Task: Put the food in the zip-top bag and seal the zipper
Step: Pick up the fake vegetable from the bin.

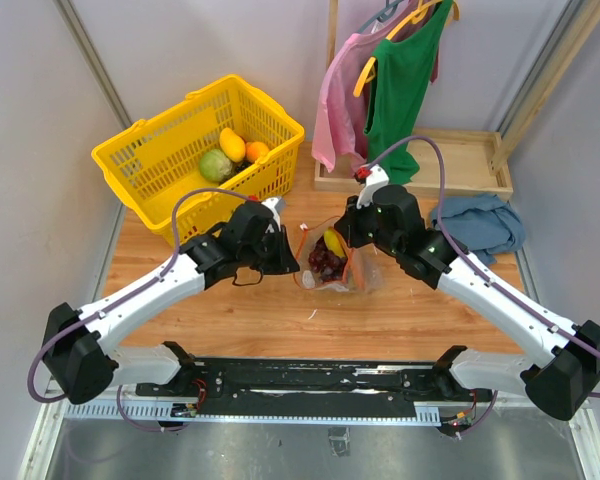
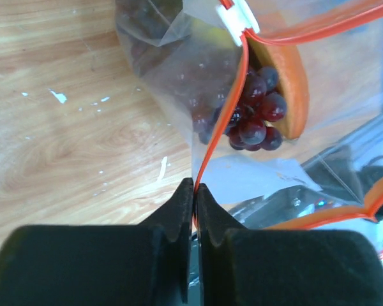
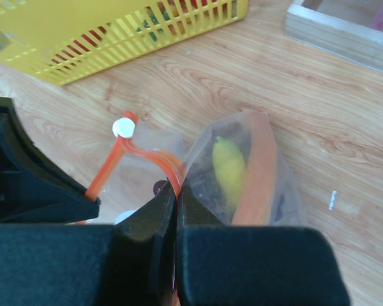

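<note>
The zip-top bag (image 1: 332, 262) is sitting on the desk (image 1: 260, 320) between both arms, containing the grape bunch (image 2: 252, 121), yellow piece (image 3: 228, 169) and orange-brown piece (image 3: 258, 172). The left gripper (image 2: 195, 191) and right gripper (image 3: 177, 188) are each pinching the zipper (image 2: 233, 95), jaws closed on it.

The left arm (image 1: 150, 295) and the right arm (image 1: 500, 290) both have white shells over their long links, with bulky black housings at each joint. A grey-purple cable (image 1: 420, 139) loops along each arm. A small red spot (image 1: 361, 175) marks each wrist. The fingers (image 2: 169, 220) are matte black and blocky, tapering to blunt wedges
</note>
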### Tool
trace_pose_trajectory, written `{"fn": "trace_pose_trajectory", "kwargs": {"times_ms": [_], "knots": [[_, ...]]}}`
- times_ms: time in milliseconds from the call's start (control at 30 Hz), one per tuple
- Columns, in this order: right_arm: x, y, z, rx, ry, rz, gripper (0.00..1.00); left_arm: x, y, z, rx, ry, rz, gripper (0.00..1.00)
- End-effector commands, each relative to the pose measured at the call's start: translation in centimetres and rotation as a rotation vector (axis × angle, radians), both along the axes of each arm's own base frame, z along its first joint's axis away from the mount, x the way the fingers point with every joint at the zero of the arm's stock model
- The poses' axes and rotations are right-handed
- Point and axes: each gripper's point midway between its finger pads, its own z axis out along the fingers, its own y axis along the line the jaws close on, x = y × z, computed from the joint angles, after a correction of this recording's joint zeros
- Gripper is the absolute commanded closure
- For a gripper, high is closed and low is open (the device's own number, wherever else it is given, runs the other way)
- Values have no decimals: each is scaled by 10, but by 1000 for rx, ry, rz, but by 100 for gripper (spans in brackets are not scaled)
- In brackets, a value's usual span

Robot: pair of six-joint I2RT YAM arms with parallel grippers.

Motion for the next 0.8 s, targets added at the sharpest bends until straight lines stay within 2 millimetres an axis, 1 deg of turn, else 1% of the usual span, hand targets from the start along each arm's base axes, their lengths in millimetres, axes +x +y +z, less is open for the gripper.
{"fn": "trace_pose_trajectory", "kwargs": {"times_ms": [0,33,100,133,200,267,333,400,467,500,600,700,733,767], "knots": [[8,-12,16,-47,-74,-56,99,6,-18,48,-93,-84,-51,99],[11,-18,15,-79,-77,-76,99,9,-20,67,-114,-119,-58,100],[15,-31,12,-145,-79,-121,99,12,-23,93,-138,-168,-70,100],[17,-36,11,-167,-83,-142,99,14,-23,102,-137,-190,-77,99],[20,-46,12,-200,-100,-174,99,20,-20,112,-116,-221,-66,100],[23,-57,12,-228,-116,-211,99,24,-19,112,-90,-226,-63,100],[27,-70,11,-270,-123,-260,99,26,-21,105,-74,-212,-68,100],[27,-74,9,-289,-121,-267,99,27,-22,98,-54,-197,-71,100],[26,-69,8,-278,-114,-245,99,30,-20,92,-28,-190,-64,100],[26,-65,5,-273,-108,-228,99,31,-20,92,-23,-192,-61,100],[25,-58,3,-262,-89,-203,99,31,-21,103,-41,-212,-70,100],[24,-53,10,-228,-96,-185,99,32,-20,117,-64,-250,-64,100],[24,-51,12,-213,-104,-180,99,33,-20,118,-68,-257,-61,100],[24,-50,12,-205,-105,-177,99,32,-20,115,-66,-252,-60,100]]}}
